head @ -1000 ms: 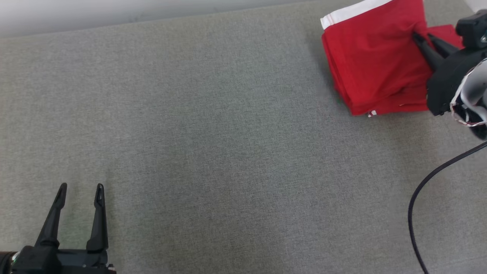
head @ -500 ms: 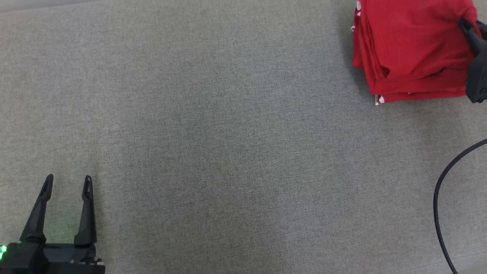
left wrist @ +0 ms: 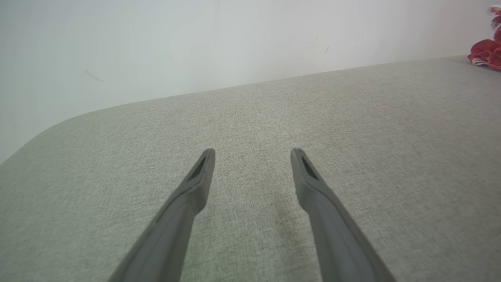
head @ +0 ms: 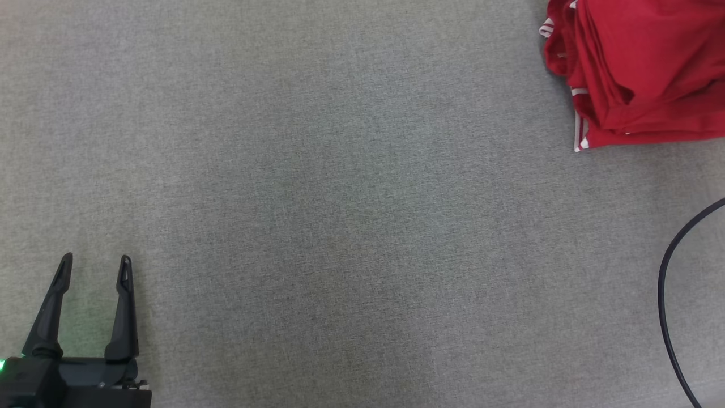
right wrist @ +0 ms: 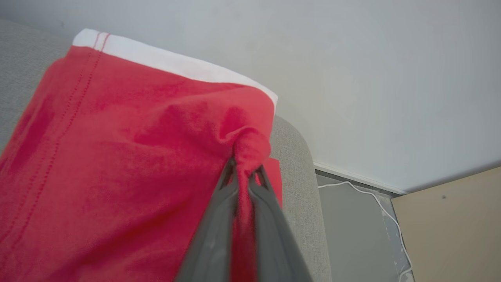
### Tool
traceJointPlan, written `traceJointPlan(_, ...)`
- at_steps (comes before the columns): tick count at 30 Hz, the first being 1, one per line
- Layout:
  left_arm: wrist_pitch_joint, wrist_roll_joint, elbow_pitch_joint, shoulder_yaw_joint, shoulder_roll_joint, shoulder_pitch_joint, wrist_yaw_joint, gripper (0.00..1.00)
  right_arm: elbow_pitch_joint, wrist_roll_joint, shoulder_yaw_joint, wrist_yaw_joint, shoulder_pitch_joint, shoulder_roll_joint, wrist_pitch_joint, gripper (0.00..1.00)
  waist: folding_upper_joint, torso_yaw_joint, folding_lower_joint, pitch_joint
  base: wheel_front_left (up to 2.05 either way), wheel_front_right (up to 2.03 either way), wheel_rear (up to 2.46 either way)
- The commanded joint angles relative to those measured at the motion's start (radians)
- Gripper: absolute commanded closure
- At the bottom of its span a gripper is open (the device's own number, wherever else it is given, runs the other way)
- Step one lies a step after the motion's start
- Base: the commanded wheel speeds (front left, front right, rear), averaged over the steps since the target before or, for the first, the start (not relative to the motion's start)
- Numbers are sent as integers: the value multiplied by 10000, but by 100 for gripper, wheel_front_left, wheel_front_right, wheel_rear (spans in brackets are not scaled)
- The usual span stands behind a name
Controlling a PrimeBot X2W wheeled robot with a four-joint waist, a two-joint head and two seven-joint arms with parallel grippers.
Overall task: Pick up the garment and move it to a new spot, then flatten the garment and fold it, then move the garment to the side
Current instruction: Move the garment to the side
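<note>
**A:** Where is the garment?

**B:** The red garment [head: 645, 73], trimmed in white, lies in bunched, layered folds at the far right of the grey desk [head: 340, 198] and runs off the top-right corner of the head view.

**A:** And the right gripper?

**B:** The right gripper [right wrist: 246, 166] is pinched narrow on a tuck of the red cloth. In its wrist view a knob of fabric bulges just above the 2 fingertips, and the rest drapes away to the left, with a white hem band along the top. The pile is on the desk.

**A:** The left gripper?

**B:** The left gripper [head: 96, 258] is at the lower left of the head view, its 2 fingers spread wide over bare desk, well apart from the garment. From its wrist the garment is a small red heap at the far right edge, near the pale wall [left wrist: 195, 39].

**A:** Anything else?

**B:** A black cable [head: 665, 306] curves over the desk's right side, below the garment and apart from it.
</note>
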Motion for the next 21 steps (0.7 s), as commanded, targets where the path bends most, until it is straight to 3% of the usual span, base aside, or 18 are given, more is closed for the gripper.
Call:
traceJointPlan(1, -31, -64, 33, 10, 70, -33, 33, 0, 52, -84, 11, -6, -150, 42, -94, 100, 0, 40, -1, 19, 0, 0, 0)
traceJointPlan(2, -31, -72, 39, 6, 71, -49, 46, 0, 134, -116, 11, -6, -130, 63, -61, 82, 0, 58, -1, 31, 0, 0, 0)
traceJointPlan(3, -31, -51, 45, -2, 72, -62, 53, 0, 203, -230, 13, -4, -115, 79, -37, 55, 0, 75, -1, 36, 0, 0, 0)
traceJointPlan(4, -32, -49, 51, -8, 72, -72, 63, 0, 273, -339, 12, -6, -146, 91, -96, 0, 0, 89, -1, 39, 0, 0, 0)
traceJointPlan(14, -35, -147, 224, -71, 4, -54, 162, 0, 710, -775, 14, -4, -79, 308, 24, 0, 0, 154, -1, -200, 0, 0, 0)
traceJointPlan(21, -37, -277, 339, -127, -216, 105, 244, 0, 814, 183, -623, -4, 150, 765, -1153, 0, 0, 184, -1, -820, 0, 0, 0)
